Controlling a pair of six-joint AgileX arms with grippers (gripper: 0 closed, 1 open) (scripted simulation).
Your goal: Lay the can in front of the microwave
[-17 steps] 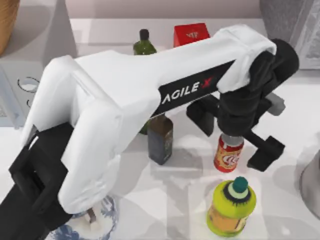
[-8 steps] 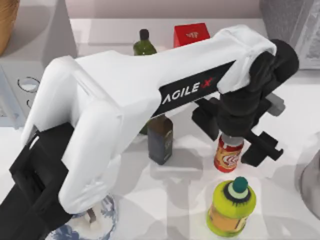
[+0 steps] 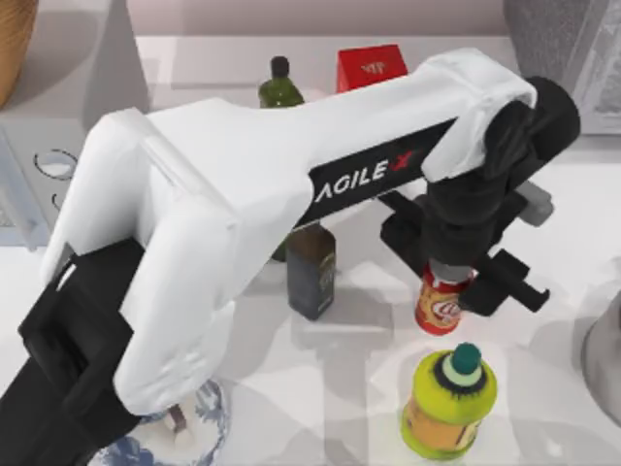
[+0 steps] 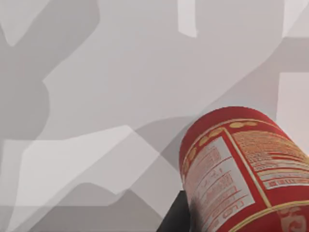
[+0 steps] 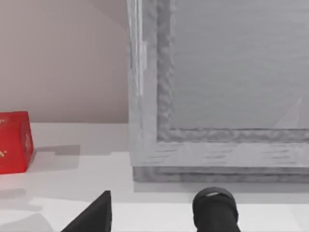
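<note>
Pale marbled counter (image 3: 340, 388), crowded with bottles.
Left hand (image 3: 456, 267) closed around upright can (image 3: 442, 302); yellow-green bottle (image 3: 448, 400) just beside, dark bottle (image 3: 310, 270) near, microwave (image 3: 39, 146) well apart leftward.

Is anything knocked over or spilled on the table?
Nothing stands out. The small red drink can stands upright with the left gripper around it. The fat yellow-green bottle with a teal cap, the dark square bottle and the green glass bottle stand upright too. No spill shows.
</note>
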